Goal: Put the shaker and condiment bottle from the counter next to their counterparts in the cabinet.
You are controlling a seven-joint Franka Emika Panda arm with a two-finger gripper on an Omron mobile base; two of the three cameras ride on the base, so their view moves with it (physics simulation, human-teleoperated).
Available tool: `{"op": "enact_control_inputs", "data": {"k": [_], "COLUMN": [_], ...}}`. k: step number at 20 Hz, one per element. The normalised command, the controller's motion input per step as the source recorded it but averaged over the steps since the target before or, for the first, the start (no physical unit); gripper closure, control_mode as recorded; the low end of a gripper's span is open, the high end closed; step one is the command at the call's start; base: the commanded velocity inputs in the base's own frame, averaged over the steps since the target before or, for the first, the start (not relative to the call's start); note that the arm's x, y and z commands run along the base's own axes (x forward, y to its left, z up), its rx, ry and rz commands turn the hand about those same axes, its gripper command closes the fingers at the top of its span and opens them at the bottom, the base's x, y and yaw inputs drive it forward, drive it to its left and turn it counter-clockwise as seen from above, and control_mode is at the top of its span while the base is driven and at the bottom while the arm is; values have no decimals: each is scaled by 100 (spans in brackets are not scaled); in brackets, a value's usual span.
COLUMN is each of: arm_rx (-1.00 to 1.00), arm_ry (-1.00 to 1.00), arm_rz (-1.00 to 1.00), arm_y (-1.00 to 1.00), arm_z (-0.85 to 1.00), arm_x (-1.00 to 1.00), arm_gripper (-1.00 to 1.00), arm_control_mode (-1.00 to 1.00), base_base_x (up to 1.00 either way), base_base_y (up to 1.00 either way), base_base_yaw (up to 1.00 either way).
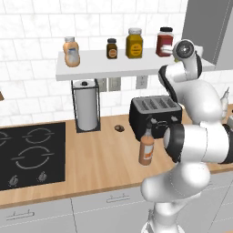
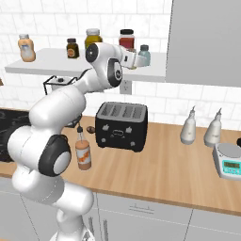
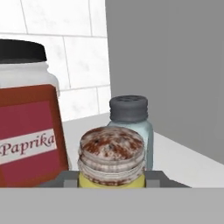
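Observation:
The tiny yellow-green shaker [image 3: 111, 159] with its whitish, red-brown speckled cap sits between my fingers, and my gripper [image 2: 133, 59] is shut on it just above the right end of the white cabinet shelf [image 2: 42, 66]. The pale blue shaker [image 3: 130, 118] with a dark cap stands right behind it, close to the grey panel [image 3: 175, 65]. The tall orange-brown condiment bottle [image 1: 146, 149] stands on the counter in front of the toaster. The squat peach squeeze bottle [image 1: 71, 51] stands at the shelf's left end.
A red paprika jar [image 3: 26, 131] stands close beside the held shaker. A yellow jar [image 1: 134, 43] and a small dark jar [image 1: 112, 48] share the shelf. On the counter are a black toaster [image 1: 154, 116], a paper towel holder [image 1: 86, 109], two pointed bottles [image 2: 189, 127] and a scale [image 2: 228, 162].

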Motion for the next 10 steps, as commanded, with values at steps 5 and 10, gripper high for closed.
{"op": "enact_control_inputs", "data": {"k": [5,10], "arm_rx": [0,0], "arm_ry": [-2,-8], "arm_rz": [0,0], "arm_y": [0,4], "arm_z": [-17,1], "arm_x": [-11,-68], "arm_gripper": [-100,-100], "arm_control_mode": [-100,-100], "base_base_x": [0,0], "base_base_y": [0,0], "base_base_yaw": [0,0]}}
